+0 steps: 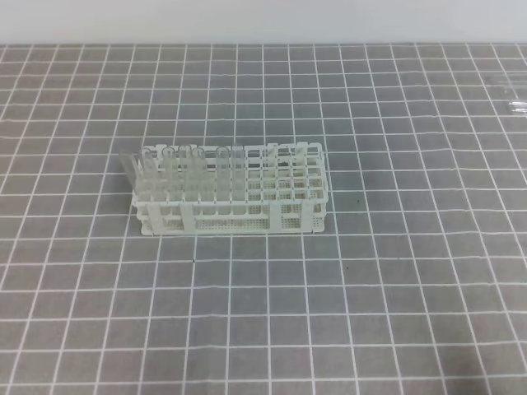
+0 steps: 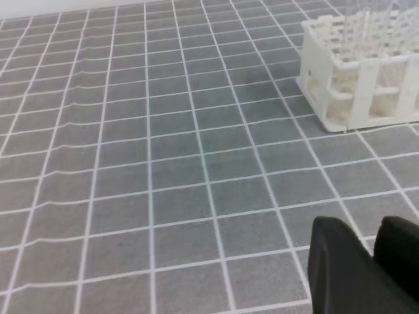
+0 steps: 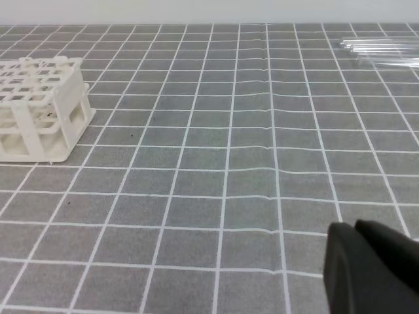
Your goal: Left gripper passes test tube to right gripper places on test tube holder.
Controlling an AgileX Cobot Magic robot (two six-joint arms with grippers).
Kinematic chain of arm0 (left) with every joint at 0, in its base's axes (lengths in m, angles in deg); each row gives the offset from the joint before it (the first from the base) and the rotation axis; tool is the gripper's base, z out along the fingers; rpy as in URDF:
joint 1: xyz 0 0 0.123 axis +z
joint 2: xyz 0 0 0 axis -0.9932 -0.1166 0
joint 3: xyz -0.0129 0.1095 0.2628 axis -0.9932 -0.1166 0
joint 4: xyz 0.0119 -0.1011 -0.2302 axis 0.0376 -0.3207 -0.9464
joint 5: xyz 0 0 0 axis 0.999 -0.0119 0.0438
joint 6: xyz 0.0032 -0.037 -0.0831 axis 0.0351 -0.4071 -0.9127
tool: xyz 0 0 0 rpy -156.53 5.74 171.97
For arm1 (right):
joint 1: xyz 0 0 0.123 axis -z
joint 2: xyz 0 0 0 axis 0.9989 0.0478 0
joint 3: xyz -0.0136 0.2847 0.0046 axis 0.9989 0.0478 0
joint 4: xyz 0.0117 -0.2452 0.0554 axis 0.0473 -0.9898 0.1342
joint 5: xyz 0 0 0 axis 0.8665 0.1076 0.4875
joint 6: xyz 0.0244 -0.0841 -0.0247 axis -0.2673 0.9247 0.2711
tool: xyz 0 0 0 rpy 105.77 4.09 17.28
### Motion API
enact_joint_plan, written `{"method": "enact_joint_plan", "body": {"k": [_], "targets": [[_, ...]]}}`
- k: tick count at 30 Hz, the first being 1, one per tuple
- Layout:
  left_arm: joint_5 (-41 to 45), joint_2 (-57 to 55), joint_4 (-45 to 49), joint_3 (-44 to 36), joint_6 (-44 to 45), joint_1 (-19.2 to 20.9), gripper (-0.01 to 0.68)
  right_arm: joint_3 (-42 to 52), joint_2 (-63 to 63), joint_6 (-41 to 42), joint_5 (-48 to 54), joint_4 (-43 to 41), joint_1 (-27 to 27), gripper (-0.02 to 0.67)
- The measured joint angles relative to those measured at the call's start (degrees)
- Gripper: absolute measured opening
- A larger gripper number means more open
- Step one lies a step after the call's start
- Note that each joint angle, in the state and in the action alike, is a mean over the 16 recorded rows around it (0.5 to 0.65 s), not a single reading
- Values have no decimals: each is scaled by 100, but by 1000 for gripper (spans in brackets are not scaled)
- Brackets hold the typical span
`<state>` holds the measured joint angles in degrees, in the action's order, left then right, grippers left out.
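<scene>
The white test tube holder point(image 1: 235, 193) stands on the gridded mat left of centre, with several clear tubes upright in its left half and one leaning out at its left end point(image 1: 128, 169). Clear loose test tubes point(image 1: 512, 92) lie at the far right edge, and the right wrist view shows them too point(image 3: 386, 52). Only the dark tip of the right gripper appears in the high view, at the bottom right edge. The left gripper point(image 2: 374, 230) is low over bare mat, rack point(image 2: 357, 78) ahead to its right, jaws together and holding nothing. The right gripper point(image 3: 357, 229) looks the same, rack point(image 3: 39, 108) far to its left.
A grey mat with white grid lines point(image 1: 370, 288) covers the whole table. A pale wall runs along the far edge point(image 1: 263, 20). The rack's right half holds vacant holes point(image 1: 288, 177).
</scene>
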<state>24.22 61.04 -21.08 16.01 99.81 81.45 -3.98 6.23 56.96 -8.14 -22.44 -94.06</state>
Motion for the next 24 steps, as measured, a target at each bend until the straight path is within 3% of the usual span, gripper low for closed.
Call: {"method": "enact_joint_plan", "body": {"k": [10,24], "targets": [[-10,-13,559,16,-614,1,11,0,0,0,0,0,0,-1],[59,-88,595,48,-635,9,11,0,0,0,0,0,0,0]]}}
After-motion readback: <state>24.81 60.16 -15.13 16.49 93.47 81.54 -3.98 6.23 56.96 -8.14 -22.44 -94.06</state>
